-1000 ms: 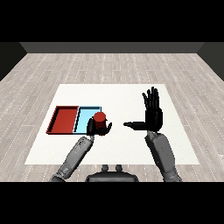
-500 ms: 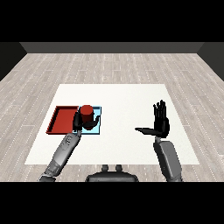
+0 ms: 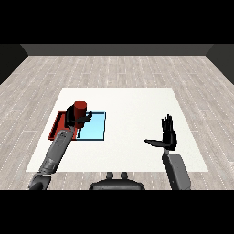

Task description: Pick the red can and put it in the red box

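Observation:
My left hand (image 3: 73, 119) is curled round the red can (image 3: 80, 109) and holds it upright in the air. The can hangs over the seam between the red tray (image 3: 59, 123) and the light blue tray (image 3: 97, 129), more on the red side. Much of the red tray is hidden behind my left hand and forearm. My right hand (image 3: 168, 135) stands open at the right side of the table, fingers straight up, thumb out to the left, holding nothing.
The two trays lie side by side at the left of the white table (image 3: 137, 114), red on the left, light blue on the right. A grey wood floor (image 3: 119, 68) surrounds the table.
My left hand has carried the red can leftward, from over the light blue tray toward the red tray. My right hand has drawn back toward me and lower.

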`<action>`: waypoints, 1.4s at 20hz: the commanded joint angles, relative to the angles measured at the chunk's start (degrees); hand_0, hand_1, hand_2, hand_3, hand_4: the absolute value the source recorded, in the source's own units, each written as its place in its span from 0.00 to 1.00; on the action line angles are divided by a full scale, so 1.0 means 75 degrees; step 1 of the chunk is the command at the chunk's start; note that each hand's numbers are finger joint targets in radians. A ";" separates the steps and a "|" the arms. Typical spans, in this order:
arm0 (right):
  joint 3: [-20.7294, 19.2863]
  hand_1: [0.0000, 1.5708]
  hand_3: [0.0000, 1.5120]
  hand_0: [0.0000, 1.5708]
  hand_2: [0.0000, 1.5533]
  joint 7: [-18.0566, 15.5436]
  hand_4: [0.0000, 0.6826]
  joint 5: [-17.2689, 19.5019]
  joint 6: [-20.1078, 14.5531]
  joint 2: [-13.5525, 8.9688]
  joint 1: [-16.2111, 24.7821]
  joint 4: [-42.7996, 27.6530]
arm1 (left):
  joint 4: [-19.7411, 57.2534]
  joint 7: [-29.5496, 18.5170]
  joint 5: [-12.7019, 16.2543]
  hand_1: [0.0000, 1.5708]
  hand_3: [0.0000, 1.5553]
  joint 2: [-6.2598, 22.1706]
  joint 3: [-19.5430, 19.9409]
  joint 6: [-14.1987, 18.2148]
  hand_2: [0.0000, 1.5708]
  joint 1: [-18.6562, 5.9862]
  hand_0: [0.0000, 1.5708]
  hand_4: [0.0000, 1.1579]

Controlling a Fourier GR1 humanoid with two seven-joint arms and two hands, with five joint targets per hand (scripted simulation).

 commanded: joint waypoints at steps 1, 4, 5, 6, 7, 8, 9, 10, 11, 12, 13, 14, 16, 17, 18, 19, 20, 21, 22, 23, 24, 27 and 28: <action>0.0016 0.00 0.00 0.00 0.00 -0.0332 0.00 0.0059 0.0147 0.0108 0.0431 0.0272 | 0.1218 0.0265 -0.0014 0.98 0.93 0.0601 0.0614 -0.0333 0.93 -0.0381 0.98 0.94; -0.0098 0.00 0.00 0.00 0.00 -0.0145 0.00 0.0249 0.0058 -0.0007 -0.0629 0.0899 | 0.2766 -0.0355 -0.0041 1.00 0.94 0.0564 0.0892 -0.0378 0.99 -0.0461 1.00 0.95; -0.0247 0.00 0.00 0.00 0.00 -0.0361 0.00 0.0110 0.0336 -0.0128 -0.0427 0.1063 | 0.3052 -0.0656 0.0112 1.00 0.94 0.0729 0.1182 -0.0456 0.99 -0.0354 1.00 0.95; 0.0087 0.00 0.00 0.00 0.00 -0.0348 0.00 0.0304 0.0122 0.0110 0.0000 0.0503 | 0.3562 -0.0325 0.0058 1.00 0.95 0.0817 0.1303 -0.0467 1.00 -0.0835 1.00 0.95; -0.0336 0.00 0.00 0.00 0.00 -0.0430 0.00 0.0022 0.0447 -0.0203 -0.0327 0.0730 | 0.3919 -0.0846 0.0066 1.00 0.96 0.0849 0.1396 -0.0527 1.00 -0.0607 1.00 0.94; -0.0135 0.00 0.00 0.00 0.00 -0.0809 0.00 0.0301 0.0127 0.0205 -0.0246 0.0998 | 0.4550 -0.1202 0.0048 1.00 0.96 0.0564 0.1424 -0.0419 1.00 -0.0621 1.00 0.94; -0.0304 0.00 0.00 0.00 0.00 -0.0696 0.00 0.0102 0.0326 0.0013 -0.0223 0.0880 | 0.4832 -0.1214 0.0217 1.00 0.96 0.1036 0.1709 -0.0810 1.00 -0.0715 1.00 0.94; -0.0390 0.00 0.00 0.00 0.00 -0.0816 0.00 0.0042 0.0521 -0.0064 -0.0470 0.1107 | 0.5412 -0.1399 0.0107 1.00 0.96 0.0703 0.1724 -0.0509 1.00 -0.0925 1.00 0.93; -0.0258 0.00 0.00 0.00 0.00 -0.0707 0.00 0.0207 0.0227 0.0148 -0.0662 0.1099 | 0.5876 -0.1473 0.0039 1.00 0.96 0.0816 0.1707 -0.0795 1.00 -0.1117 1.00 0.92; -0.0255 0.00 0.00 0.00 0.00 -0.0623 0.00 0.0218 0.0309 0.0003 -0.0473 0.0982 | 0.6293 -0.1516 -0.0279 1.00 0.97 0.0669 0.1600 -0.0249 1.00 -0.1191 1.00 0.90; -0.0179 0.00 0.00 0.00 0.00 -0.0776 0.00 0.0200 0.0475 -0.0026 -0.0202 0.0664 | 0.6653 -0.1225 -0.0322 0.94 0.94 0.0639 0.1621 -0.0196 0.95 -0.1489 0.94 0.88; -0.0301 0.00 0.00 0.00 0.00 -0.0446 0.00 0.0268 0.0223 -0.0177 -0.0454 0.0444 | 0.6820 -0.1046 -0.0529 0.89 0.92 0.0624 0.1502 0.0138 0.91 -0.1365 0.89 0.90; -0.0031 0.00 0.00 0.00 0.00 -0.0846 0.00 0.0495 0.0032 0.0252 -0.0347 0.0551 | 0.7467 -0.0802 -0.0623 0.64 0.78 0.0758 0.1519 0.0042 0.68 -0.1645 0.64 0.81; -0.0126 0.00 0.00 0.00 0.00 -0.0774 0.00 0.0447 0.0218 -0.0012 -0.0392 0.0427 | 0.7713 -0.0917 -0.0579 0.44 0.53 0.0731 0.1581 -0.0022 0.48 -0.1559 0.44 0.71; -0.0159 0.00 0.00 0.00 0.00 -0.1052 0.00 0.0491 0.0261 0.0015 -0.0120 0.0521 | 0.8002 -0.0814 -0.0699 0.21 0.21 0.0587 0.1505 -0.0011 0.29 -0.1825 0.21 0.62; -0.0097 0.00 0.00 0.00 0.00 -0.0938 0.00 0.0487 0.0191 0.0068 -0.0074 0.0303 | 0.8151 -0.0982 -0.0718 0.34 0.00 0.0787 0.1550 0.0017 0.39 -0.1644 0.34 0.57; -0.0161 0.00 0.00 0.00 0.00 -0.0919 0.00 0.0348 0.0247 0.0090 0.0023 0.0205 | 0.8375 -0.0660 -0.0741 0.40 0.09 0.0629 0.1569 0.0194 0.43 -0.1903 0.40 0.59; -0.0154 0.00 0.00 0.00 0.00 -0.0991 0.00 0.0521 0.0142 0.0079 -0.0223 0.0337 | 0.8497 -0.0687 -0.0690 0.54 0.00 0.0591 0.1642 0.0187 0.51 -0.1944 0.54 0.61; -0.0007 0.00 0.00 0.00 0.00 -0.0921 0.00 0.0652 0.0122 0.0178 -0.0620 0.0710 | 0.8643 -0.0248 -0.0782 0.51 0.00 0.0815 0.1555 -0.0220 0.48 -0.2373 0.51 0.61; -0.0166 0.00 0.00 0.00 0.00 -0.1014 0.00 0.0496 0.0237 0.0032 -0.0146 0.0329 | 0.8647 -0.0692 -0.0558 0.48 0.00 0.0511 0.1787 0.0022 0.48 -0.2021 0.48 0.58; -0.0208 0.00 0.00 0.00 0.00 -0.1348 0.00 0.0435 0.0428 0.0050 0.0112 0.0515 | 0.8561 -0.1010 -0.0250 0.72 0.00 0.0733 0.2089 -0.0420 0.70 -0.1910 0.72 0.45; -0.0123 0.00 0.00 0.00 0.00 -0.1110 0.00 0.0450 0.0317 0.0142 -0.0121 0.0324 | 0.8905 -0.1056 -0.0949 0.15 0.00 0.0892 0.1409 -0.1092 0.29 -0.1850 0.15 0.59; -0.0054 0.00 0.00 0.00 0.00 -0.1083 0.00 0.0431 0.0274 0.0244 -0.0032 0.0058 | 0.9028 -0.0916 -0.1074 0.00 0.00 0.0728 0.1314 -0.0889 0.00 -0.1870 0.00 0.56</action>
